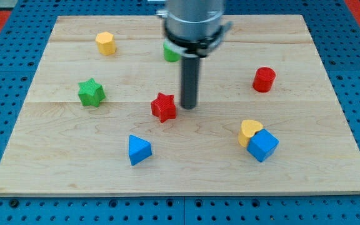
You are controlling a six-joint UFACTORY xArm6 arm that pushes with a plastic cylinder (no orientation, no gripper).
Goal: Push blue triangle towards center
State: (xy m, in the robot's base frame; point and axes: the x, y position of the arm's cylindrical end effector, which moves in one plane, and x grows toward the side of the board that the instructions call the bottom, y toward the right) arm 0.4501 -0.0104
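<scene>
The blue triangle [139, 150] lies on the wooden board [74, 169] at the lower left of centre. My tip [188, 106] stands near the board's middle, just to the right of the red star [164, 107]. The tip is up and to the right of the blue triangle, with a clear gap between them. The arm's grey body rises above the tip to the view's top.
A green star [91, 92] is at the left and a yellow hexagon block [105, 43] at the top left. A green block [170, 52] is partly hidden behind the arm. A red cylinder [264, 79] is at the right. A yellow heart [249, 130] touches a blue cube [263, 145] at the lower right.
</scene>
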